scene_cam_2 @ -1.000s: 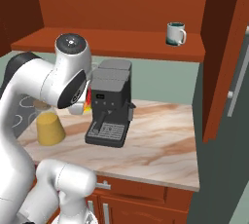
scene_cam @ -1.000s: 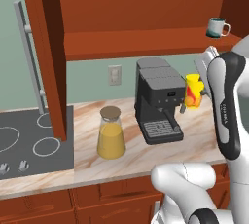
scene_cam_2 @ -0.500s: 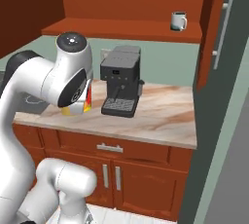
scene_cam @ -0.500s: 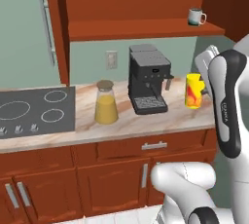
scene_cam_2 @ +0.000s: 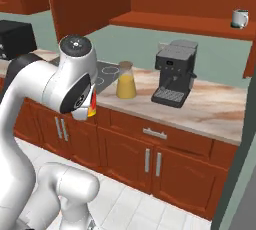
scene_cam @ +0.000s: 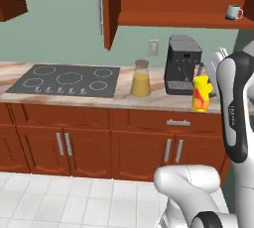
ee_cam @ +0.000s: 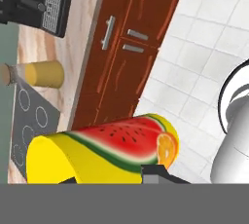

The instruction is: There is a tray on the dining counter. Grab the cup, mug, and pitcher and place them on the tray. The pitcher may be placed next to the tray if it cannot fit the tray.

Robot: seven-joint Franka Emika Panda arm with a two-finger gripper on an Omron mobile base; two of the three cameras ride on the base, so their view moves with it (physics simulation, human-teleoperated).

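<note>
While carried: the cup (scene_cam: 200,93) is clamped in the pincer (ee_cam: 146,172), clear of the table (scene_cam: 124,99).
Next: the tray is to be reached.

A kitchen: stovetop (scene_cam: 67,79), coffee machine (scene_cam: 181,65), wooden cabinets (scene_cam: 89,140), marbled counter (scene_cam_2: 215,106)

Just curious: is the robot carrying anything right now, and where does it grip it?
Yes, its tool holds the yellow cup by its side wall.
</note>
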